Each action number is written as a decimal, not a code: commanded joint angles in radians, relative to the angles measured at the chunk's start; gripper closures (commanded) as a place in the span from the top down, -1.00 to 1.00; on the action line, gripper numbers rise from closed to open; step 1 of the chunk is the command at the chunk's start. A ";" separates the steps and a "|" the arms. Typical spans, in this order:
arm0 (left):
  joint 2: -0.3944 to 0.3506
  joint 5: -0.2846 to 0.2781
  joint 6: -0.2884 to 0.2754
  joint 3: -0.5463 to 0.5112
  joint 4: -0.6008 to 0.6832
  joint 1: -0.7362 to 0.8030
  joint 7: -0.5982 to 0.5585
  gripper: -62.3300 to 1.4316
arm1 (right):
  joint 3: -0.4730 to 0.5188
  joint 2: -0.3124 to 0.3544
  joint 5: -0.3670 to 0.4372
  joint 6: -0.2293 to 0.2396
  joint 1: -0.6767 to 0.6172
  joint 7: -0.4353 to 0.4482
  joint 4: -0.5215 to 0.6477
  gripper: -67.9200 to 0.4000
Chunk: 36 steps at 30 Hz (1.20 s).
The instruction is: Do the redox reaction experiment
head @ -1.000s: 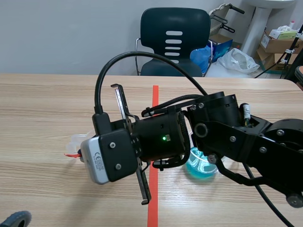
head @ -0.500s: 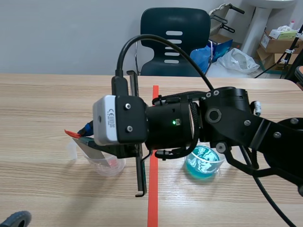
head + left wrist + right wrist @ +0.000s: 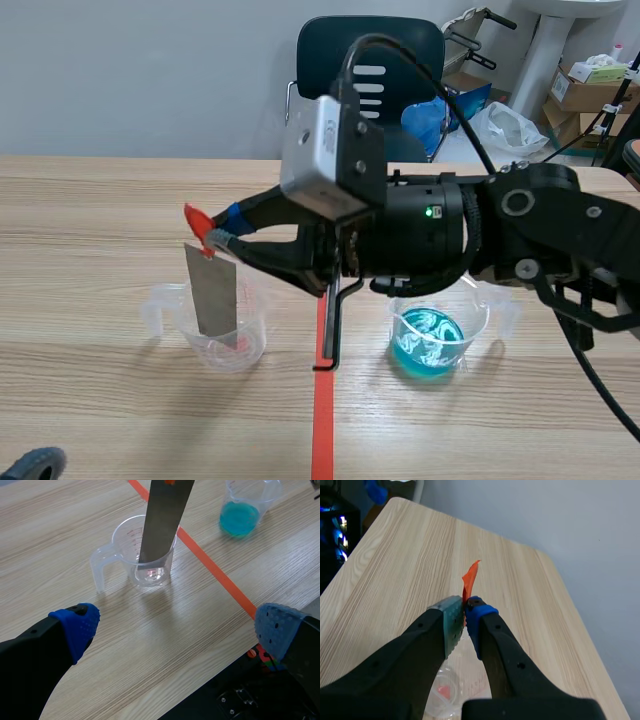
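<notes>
Now | right claw [image 3: 215,240] level, pinching metal strip [image 3: 212,300] in cup [image 3: 252,345] | left claw [image 3: 176,627] open

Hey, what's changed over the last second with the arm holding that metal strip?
The right gripper, shut on the metal strip, rose and rotated its wrist, swinging the strip from tilted to upright, its lower end inside the clear cup. Neither the clear cup nor the blue-liquid cup moved.

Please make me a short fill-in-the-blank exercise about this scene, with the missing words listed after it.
The left tool is ____.
The right tool holds the metal strip, whose lower end is ____ the clear cup.
The liquid in the other cup is ____.
Missing words: open; inside; blue.
</notes>
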 commanded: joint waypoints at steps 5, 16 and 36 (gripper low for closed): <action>0.008 -0.003 -0.003 0.003 0.009 0.003 -0.015 1.00 | 0.024 0.022 0.099 -0.003 0.054 0.009 0.010 -0.96; 0.008 -0.003 -0.003 0.003 0.009 0.003 -0.015 1.00 | 0.030 0.080 0.312 0.005 0.078 -0.081 0.089 -0.96; 0.008 -0.002 -0.003 0.003 0.009 0.003 -0.015 1.00 | 0.133 0.147 0.595 0.004 0.077 -0.285 0.228 -0.96</action>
